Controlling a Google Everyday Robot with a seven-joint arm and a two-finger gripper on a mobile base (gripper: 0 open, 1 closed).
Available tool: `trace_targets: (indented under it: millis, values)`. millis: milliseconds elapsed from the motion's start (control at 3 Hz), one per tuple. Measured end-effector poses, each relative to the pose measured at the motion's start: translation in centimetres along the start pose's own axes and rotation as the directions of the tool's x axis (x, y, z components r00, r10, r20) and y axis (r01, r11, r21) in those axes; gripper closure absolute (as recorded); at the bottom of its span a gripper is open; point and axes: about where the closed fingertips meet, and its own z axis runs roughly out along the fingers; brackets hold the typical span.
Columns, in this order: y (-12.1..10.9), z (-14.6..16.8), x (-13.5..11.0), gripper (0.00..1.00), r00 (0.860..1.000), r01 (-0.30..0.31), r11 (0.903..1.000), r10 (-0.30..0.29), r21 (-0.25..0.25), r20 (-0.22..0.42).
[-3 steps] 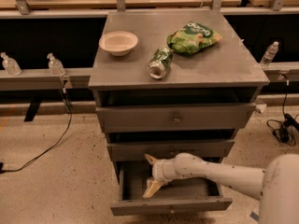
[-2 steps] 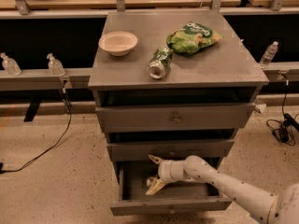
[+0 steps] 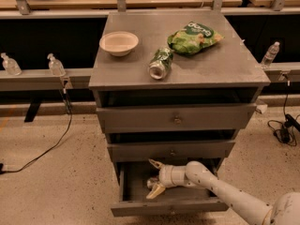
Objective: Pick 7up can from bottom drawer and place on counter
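The bottom drawer [image 3: 168,207] is pulled open below the two closed, wider drawer fronts. My gripper [image 3: 153,178] reaches into it from the right. It is open, with one pale finger high and one low. A small silvery can, the 7up can [image 3: 151,182], lies on the drawer floor between the fingers. I cannot tell if they touch it. The counter [image 3: 225,62] is the grey cabinet top above.
On the counter lie a darker green can [image 3: 161,62] on its side, a white bowl [image 3: 119,42] and a green chip bag [image 3: 194,37]. Small bottles [image 3: 55,64] stand on the rail behind. Cables [image 3: 42,149] run across the floor on both sides.
My gripper has stayed at almost the same spot inside the drawer, around the can. The arm behind it has shifted lower and to the right.
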Motion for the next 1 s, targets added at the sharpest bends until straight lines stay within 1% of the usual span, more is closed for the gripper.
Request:
trace_targets:
  millis: [333, 667, 1000]
  values:
    - [0.7, 0.9, 1.0, 0.15, 0.999, -0.007, 0.9996, 0.006, -0.027, -0.047]
    - [2.1, 2.1, 3.3, 0.39, 0.992, -0.015, 0.9972, 0.005, -0.074, -0.123]
    - [3.2, 2.9, 5.7, 0.62, 0.984, -0.020, 0.9951, 0.003, -0.097, -0.175]
